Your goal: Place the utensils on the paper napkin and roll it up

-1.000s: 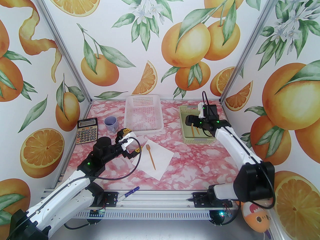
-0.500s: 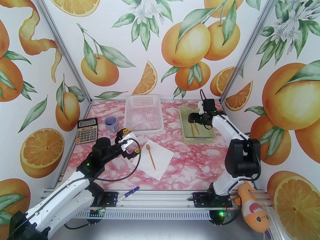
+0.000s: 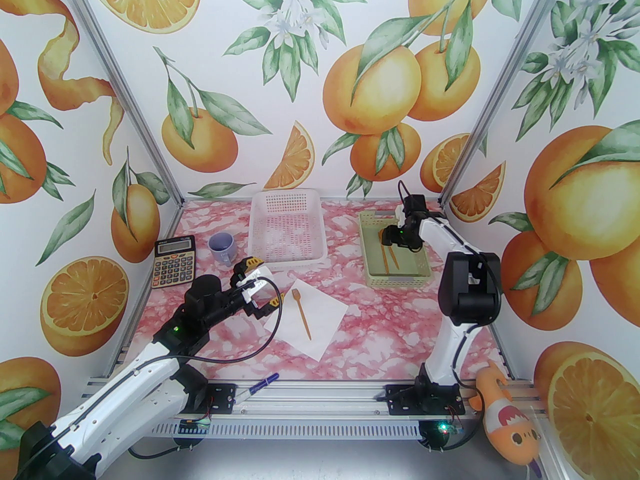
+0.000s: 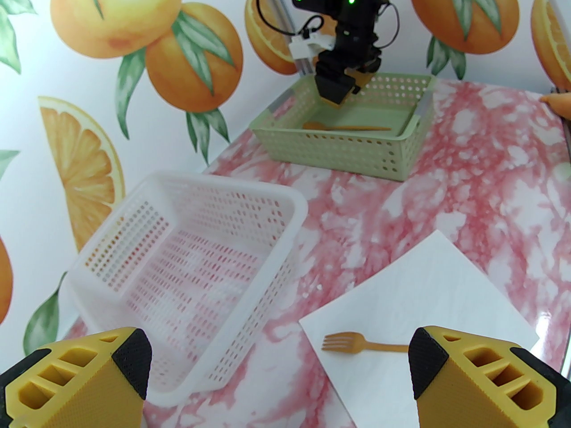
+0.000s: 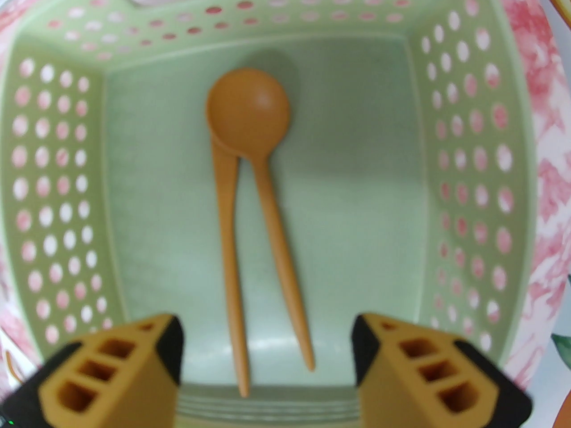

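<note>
Counter (image 3: 390,328), pink marbled, carried the following. Paper napkin (image 3: 327,313), white, lay flat near the middle, one corner pointing to the far side. Fork (image 3: 303,314), orange-brown, lay on the napkin's left half, tines to the far side, also seen from the left wrist camera (image 4: 357,343) on the same napkin (image 4: 437,283). Left gripper (image 3: 261,283) hung just left of the napkin, its jaws spread as wide as they go and holding nothing; its yellow fingertips (image 4: 129,355) framed the fork's tines from above. Green basket (image 3: 397,280) stood at the far right. Inside it lay a spoon (image 5: 247,109) with a knife tucked under its bowl, the two handles spreading apart toward the near wall. Right gripper (image 5: 267,350) was lowered into the green basket (image 5: 53,194) over the handle ends, jaws partly apart with nothing clamped; whether it touched either handle could not be told. White basket (image 3: 287,263) stood at the far middle. Mug (image 3: 222,248) and calculator (image 3: 173,263) sat at the left. Blue pen (image 3: 260,385) lay on the near rail.
</note>
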You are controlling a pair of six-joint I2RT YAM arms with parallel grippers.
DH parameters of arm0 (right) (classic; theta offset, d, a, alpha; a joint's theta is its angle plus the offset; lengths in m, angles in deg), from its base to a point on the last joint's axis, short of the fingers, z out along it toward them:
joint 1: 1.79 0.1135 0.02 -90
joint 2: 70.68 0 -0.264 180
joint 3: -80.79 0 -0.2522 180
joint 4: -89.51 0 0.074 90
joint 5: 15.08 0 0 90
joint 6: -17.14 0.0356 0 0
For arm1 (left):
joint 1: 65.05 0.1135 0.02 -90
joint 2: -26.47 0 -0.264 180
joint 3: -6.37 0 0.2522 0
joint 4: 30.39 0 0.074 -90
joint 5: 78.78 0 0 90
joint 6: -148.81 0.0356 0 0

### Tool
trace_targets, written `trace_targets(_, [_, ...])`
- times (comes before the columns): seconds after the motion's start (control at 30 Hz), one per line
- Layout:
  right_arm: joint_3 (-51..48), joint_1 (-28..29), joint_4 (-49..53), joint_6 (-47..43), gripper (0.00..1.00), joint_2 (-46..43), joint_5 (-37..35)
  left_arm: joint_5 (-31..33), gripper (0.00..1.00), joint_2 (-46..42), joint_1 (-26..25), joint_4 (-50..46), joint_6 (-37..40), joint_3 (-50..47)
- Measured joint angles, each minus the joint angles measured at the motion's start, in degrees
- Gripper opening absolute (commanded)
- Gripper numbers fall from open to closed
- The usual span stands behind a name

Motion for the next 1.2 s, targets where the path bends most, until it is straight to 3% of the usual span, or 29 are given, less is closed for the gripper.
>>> trace_targets(0.37, [3.9,-0.2,2.8,-0.4,0.52,5.8,0.0,0.0,1.0,0.0,0.0,0.0,0.0,0.0])
trace_targets(1.2, [8.5,-0.9,7.2,-1.9,0.41,12.2,-1.1,-0.3,1.0,0.0,-0.3,0.0,0.2,0.0])
